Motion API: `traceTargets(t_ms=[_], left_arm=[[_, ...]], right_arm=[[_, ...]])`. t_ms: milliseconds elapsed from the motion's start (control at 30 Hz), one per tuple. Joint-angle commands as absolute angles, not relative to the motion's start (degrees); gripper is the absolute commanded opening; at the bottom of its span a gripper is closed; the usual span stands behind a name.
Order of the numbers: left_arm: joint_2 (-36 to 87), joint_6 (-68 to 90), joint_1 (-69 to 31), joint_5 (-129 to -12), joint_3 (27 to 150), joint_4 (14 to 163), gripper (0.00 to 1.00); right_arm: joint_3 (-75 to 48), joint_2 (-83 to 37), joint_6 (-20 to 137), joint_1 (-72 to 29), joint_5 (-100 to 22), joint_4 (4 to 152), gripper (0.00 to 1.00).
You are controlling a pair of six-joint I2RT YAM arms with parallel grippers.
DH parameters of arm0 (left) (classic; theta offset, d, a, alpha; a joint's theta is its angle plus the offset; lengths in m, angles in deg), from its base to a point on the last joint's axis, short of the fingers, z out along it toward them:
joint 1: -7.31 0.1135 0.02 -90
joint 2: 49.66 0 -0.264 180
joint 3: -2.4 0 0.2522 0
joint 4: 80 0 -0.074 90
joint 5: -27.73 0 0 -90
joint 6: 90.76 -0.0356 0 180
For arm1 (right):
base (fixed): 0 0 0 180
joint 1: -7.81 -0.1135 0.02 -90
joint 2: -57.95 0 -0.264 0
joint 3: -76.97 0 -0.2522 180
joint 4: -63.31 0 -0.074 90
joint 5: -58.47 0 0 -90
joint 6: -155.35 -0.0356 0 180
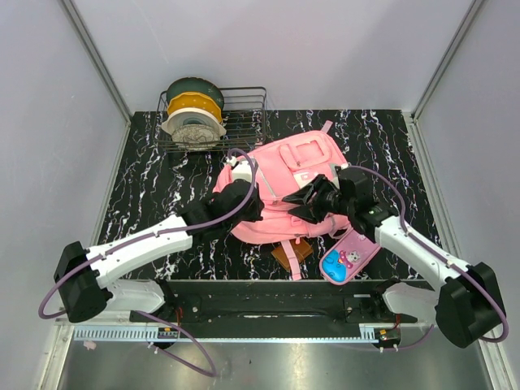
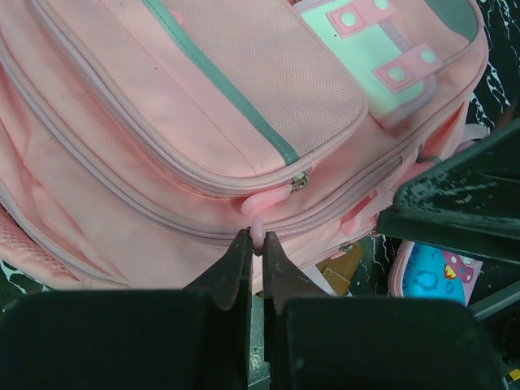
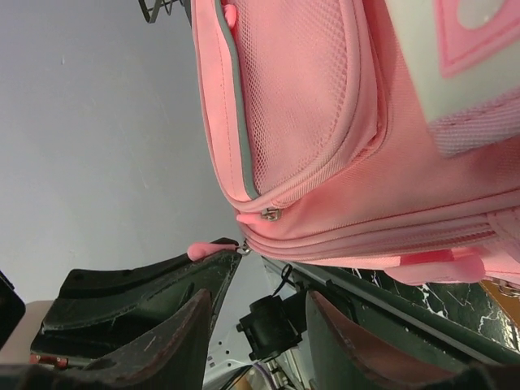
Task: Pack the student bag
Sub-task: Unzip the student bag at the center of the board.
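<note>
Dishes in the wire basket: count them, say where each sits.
3, lined up in the wire basket: green dish at the back, yellow dish in the middle, white dish in front. Others may hide behind.

A black wire basket [image 1: 245,120] holding green, yellow and white dishes [image 1: 193,114] stands at the black marbled table's [image 1: 146,187] far-left corner. A small pink cartoon-print pencil case [image 1: 345,262] and a brown flat piece [image 1: 292,254] lie by its near edge.

Overhead camera looks down; wrist cameras crowd the student bag [image 1: 301,158].
</note>
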State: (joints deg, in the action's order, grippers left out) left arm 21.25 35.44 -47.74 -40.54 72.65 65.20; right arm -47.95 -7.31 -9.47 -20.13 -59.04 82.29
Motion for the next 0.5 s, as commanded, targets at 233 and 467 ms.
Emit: traceTargets(t_ms=[233, 467], left_arm=[[20.12, 34.04, -49.03, -41.88, 76.71, 72.18, 0.00], [20.74, 34.13, -49.12, -41.44, 76.89, 72.00, 0.00]], right_arm=[[-47.70, -12.01, -11.99, -20.75, -55.70, 75.05, 0.50], [-47.00, -9.65, -8.75, -21.19, -55.00, 80.31, 0.47]])
